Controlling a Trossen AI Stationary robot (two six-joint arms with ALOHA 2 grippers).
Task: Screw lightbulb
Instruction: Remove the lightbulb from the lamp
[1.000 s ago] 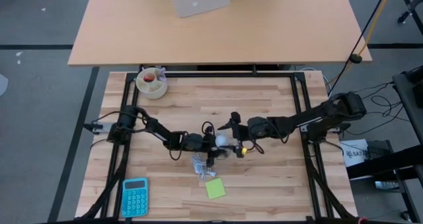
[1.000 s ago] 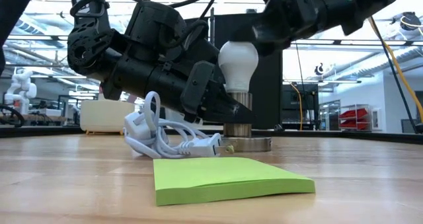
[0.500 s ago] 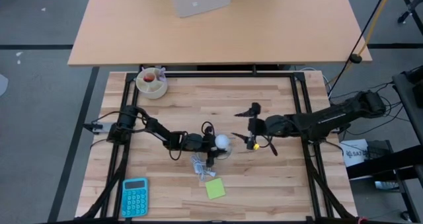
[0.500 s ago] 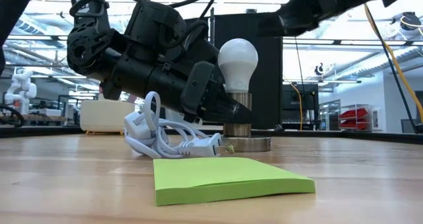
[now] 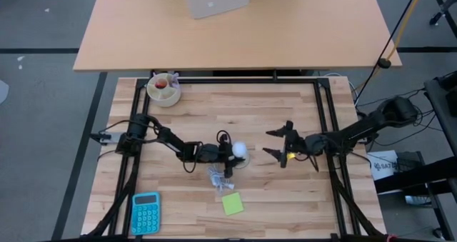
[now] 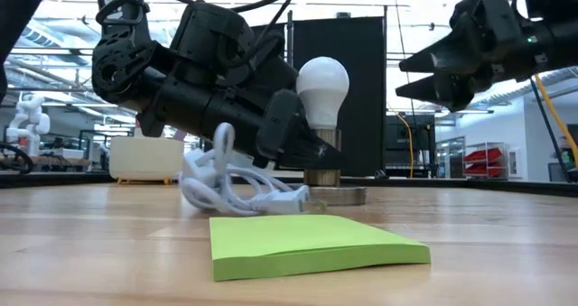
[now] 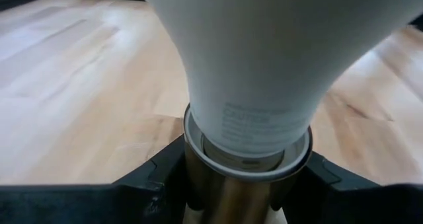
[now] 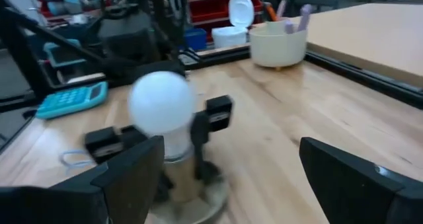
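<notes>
White lightbulb (image 5: 240, 150) upright, right tool (image 5: 280, 143) apart

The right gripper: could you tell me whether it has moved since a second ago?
Yes. In the high view the right gripper, open, has pulled back from the lightbulb toward the table's right rail.

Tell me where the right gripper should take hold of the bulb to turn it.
Grip the bulb's bare round globe, probably from above or from the right gripper's open side. The bulb stands upright in the socket, and the left gripper is clamped on the socket below, so the neck is crowded.
</notes>
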